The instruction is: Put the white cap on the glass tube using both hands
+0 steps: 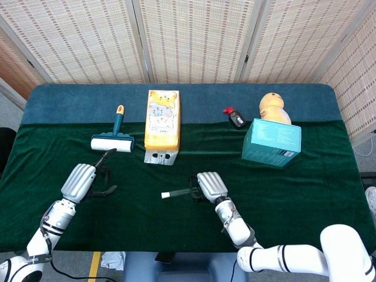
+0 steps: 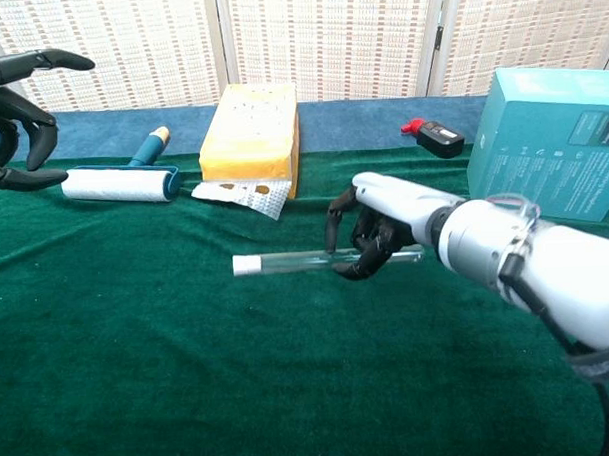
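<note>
A clear glass tube (image 2: 321, 257) lay level and horizontal just above the dark green cloth, near the front middle of the table. It was long, thin and see-through, with the cloth showing through its wall. A small white cap (image 2: 245, 265) sat on its left end, closing it; the cap was short, round and opaque. The tube's right part passed between the dark fingers (image 2: 368, 248) of the right hand (image 2: 380, 235), which held it. In the head view the tube (image 1: 179, 193) appeared as a pale thin line with the white cap (image 1: 165, 194) at its left tip.
</note>
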You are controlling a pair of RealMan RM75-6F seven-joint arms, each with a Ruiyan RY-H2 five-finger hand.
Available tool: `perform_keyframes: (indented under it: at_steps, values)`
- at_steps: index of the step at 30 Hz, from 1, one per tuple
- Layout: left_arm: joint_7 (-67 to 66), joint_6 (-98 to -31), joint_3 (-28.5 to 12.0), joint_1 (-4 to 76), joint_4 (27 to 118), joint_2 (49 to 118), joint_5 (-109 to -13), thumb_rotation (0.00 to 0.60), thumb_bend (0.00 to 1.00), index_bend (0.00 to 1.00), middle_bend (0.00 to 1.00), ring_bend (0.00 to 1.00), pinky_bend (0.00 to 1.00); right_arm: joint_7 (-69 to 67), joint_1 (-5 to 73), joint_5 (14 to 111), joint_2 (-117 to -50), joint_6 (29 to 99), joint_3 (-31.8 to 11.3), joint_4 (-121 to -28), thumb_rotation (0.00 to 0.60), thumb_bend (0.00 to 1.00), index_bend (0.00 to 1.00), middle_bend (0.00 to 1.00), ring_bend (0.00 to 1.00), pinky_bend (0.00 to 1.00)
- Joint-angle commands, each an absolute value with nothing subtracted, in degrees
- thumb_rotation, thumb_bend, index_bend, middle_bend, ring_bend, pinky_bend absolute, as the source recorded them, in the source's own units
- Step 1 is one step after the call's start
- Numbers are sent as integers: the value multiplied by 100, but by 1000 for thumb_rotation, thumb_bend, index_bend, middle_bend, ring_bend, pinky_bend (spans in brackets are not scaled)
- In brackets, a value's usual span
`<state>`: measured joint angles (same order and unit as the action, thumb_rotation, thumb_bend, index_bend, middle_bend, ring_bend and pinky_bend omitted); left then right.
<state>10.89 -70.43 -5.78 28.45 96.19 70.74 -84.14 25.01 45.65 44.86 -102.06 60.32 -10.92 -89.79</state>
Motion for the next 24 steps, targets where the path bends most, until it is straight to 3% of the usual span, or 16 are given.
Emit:
perform_keyframes:
  at_steps: [1, 5, 9, 24]
  values:
    - [1126, -7110, -572, 2798, 9589, 7099, -8441, 600, 314, 0, 706, 569, 728, 2658, 4574, 4462, -10324, 6063, -1011, -8792, 600, 887, 690, 932, 1000, 1000]
    - [1181, -7181, -569, 2749, 9538, 7131, -8481, 600, 314, 0, 706, 577, 728, 2735, 4519, 4512, -10426, 6111, -944, -8618, 600, 854, 584, 932, 1000, 1000]
    - [1223, -7187, -567, 2723, 9517, 7133, -8483, 600, 314, 0, 706, 578, 728, 2749, 4462, 4557, -10423, 6112, -930, -8594, 600, 680, 491, 932, 1000, 1000]
    - [1237, -7223, -538, 2559, 9426, 7090, -8371, 600, 314, 0, 706, 573, 720, 2793, 4197, 4870, -10026, 6370, -969, -9135, 600, 462, 306, 931, 1000, 1000]
